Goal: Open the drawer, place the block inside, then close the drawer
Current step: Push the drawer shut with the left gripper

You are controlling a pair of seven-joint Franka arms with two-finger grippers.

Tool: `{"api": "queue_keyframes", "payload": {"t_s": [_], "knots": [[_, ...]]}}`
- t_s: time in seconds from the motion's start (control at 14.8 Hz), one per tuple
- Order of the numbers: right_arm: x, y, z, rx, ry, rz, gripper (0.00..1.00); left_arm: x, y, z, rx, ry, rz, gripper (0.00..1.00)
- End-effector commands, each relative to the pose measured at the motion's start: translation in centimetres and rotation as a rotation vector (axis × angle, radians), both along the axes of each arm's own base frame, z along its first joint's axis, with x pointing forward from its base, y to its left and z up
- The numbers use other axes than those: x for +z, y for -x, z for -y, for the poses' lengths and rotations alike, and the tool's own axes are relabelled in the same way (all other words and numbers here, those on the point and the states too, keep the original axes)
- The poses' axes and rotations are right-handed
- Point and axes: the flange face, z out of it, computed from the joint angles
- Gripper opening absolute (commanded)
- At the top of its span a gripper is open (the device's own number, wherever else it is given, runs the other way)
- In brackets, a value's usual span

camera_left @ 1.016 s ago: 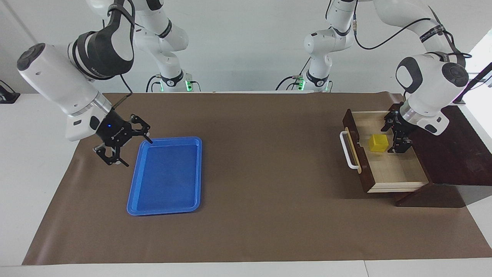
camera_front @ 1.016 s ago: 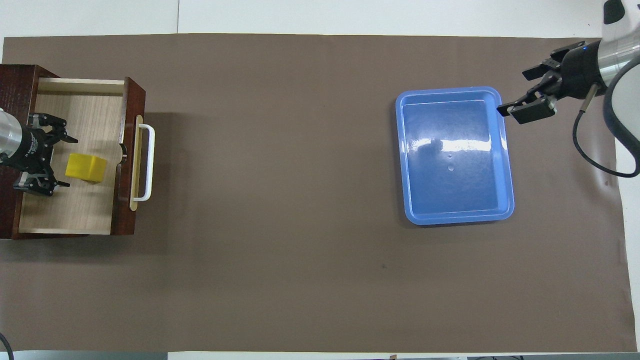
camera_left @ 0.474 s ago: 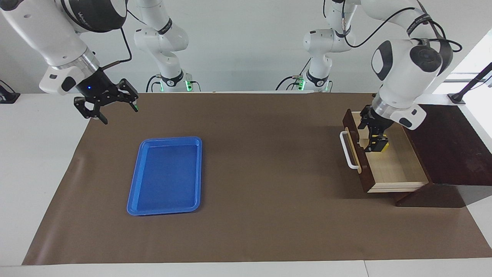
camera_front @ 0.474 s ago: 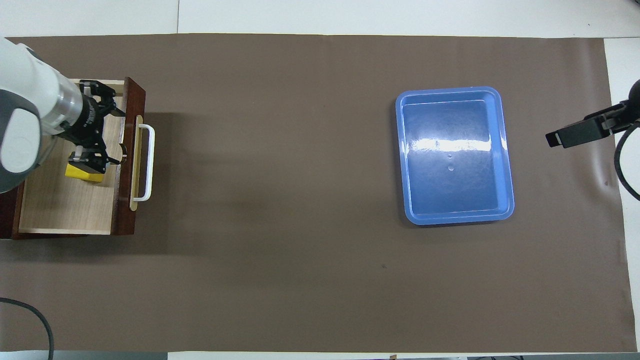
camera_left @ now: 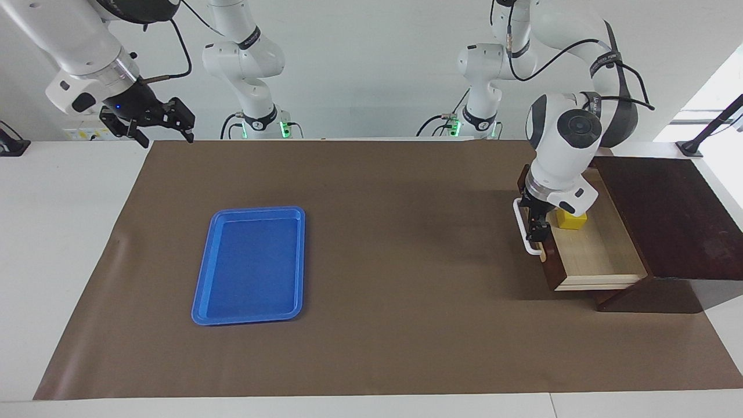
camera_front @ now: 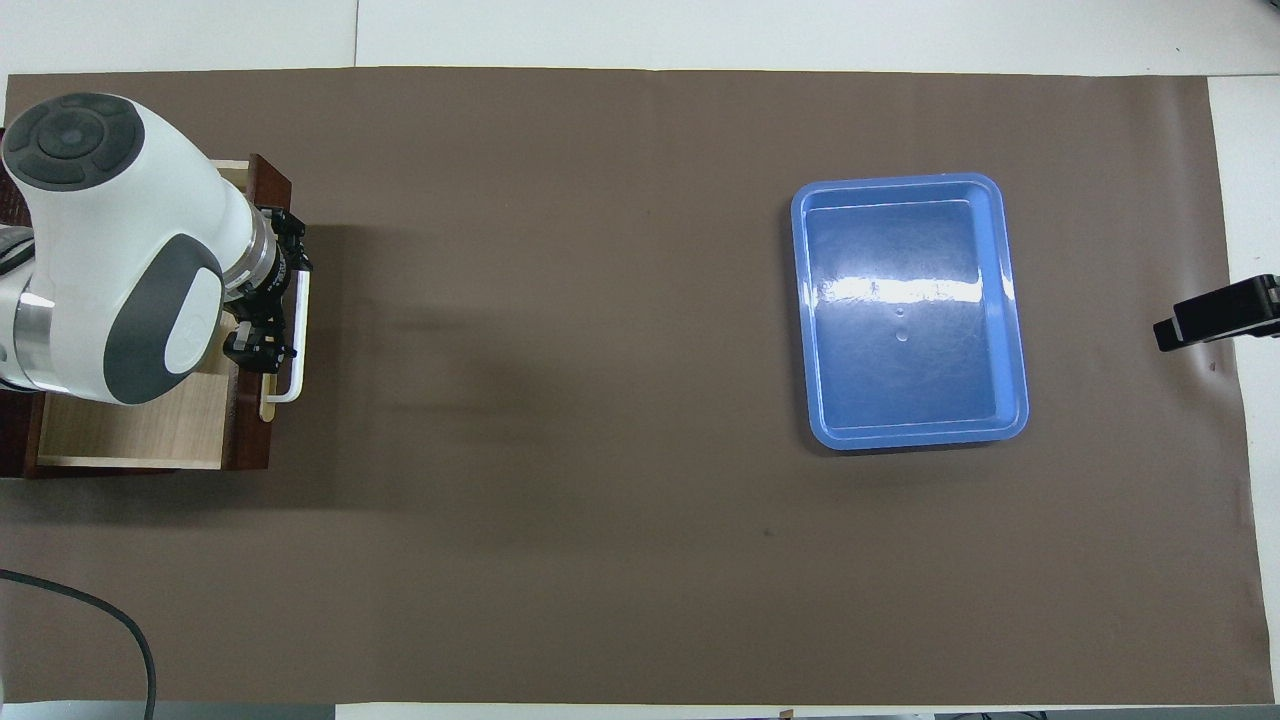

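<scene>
Shifting from drawer interior to handle (camera_left: 527,227): left gripper (camera_left: 537,223) now over drawer (camera_left: 592,255) front, jaws spread wide, holding nothing. Block (camera_left: 572,219) lies released inside open drawer, near its front panel. Right gripper (camera_left: 152,119), a second ago beside tray (camera_left: 251,265), now raised over table edge, fingers spread, empty; arm waits. Judgement: placing done; only closing push remains.

The block (camera_left: 572,220) lies in the drawer (camera_left: 586,255) (tray (camera_left: 251,265) well apart).
</scene>
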Motion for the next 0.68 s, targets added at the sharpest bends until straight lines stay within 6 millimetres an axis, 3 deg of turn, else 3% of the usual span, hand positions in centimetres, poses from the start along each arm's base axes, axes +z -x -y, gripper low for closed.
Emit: {"api": "queue_keyframes", "payload": {"t_s": [0.0,0.2,0.27,0.61], "knots": [[-1.5,2.3,-0.8,-0.029,0.090,0.014,1.00,0.7,0.7,-2.0,-0.005,-0.023,0.023,1.00],[-2.4,1.8,-0.4,-0.036,0.118,0.089,1.00,1.0,0.1,-4.3,0.018,-0.055,0.034,1.00],[-2.3,1.7,-0.4,-0.036,0.120,0.098,1.00,1.1,0.0,-4.7,0.022,-0.056,0.036,1.00],[-0.5,0.3,-0.7,-0.051,0.063,0.115,1.00,1.6,-0.8,-10.4,0.031,-0.103,0.043,1.00]]}}
